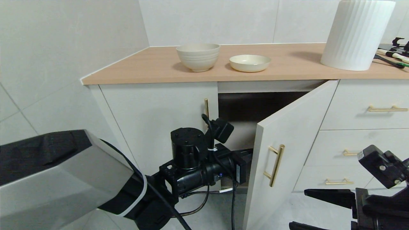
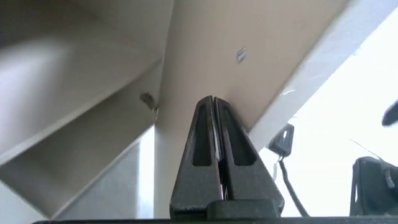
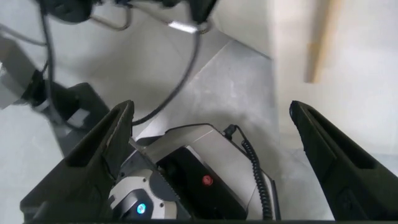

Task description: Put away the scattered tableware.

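Pale tiled walls (image 1: 64,48) close in a corner, and a wood-topped desk (image 1: 143,68) runs along it over a white cabinet (image 1: 153,115). One cabinet door (image 1: 294,127) stands swung open toward the robot, leaving a dark opening under the desk top. To the right of it is a stack of white drawers (image 1: 367,127) with gold pulls.

The left arm reaches low into that opening, just behind the edge of the open door. The left hand (image 2: 213,102) has its two fingers nearly closed, pointing at the inner face of the open door. The right hand (image 1: 298,208) hangs low at the right, in front of the drawers and above the grey floor (image 3: 236,93). Its fingers are spread wide apart and it carries nothing.

On the desk, a tall white ribbed container (image 1: 358,35) stands at the right end. A cream bowl (image 1: 198,57) with a ridged wall sits upright near the front edge, above the closed left door. Just beside it, to the right and not touching, lies a shallow cream dish (image 1: 250,63), above the open compartment. A few utensils (image 1: 394,57) lie at the far right edge of the desk, past the container. A gold bar handle (image 1: 275,165) is fixed upright on the open door.
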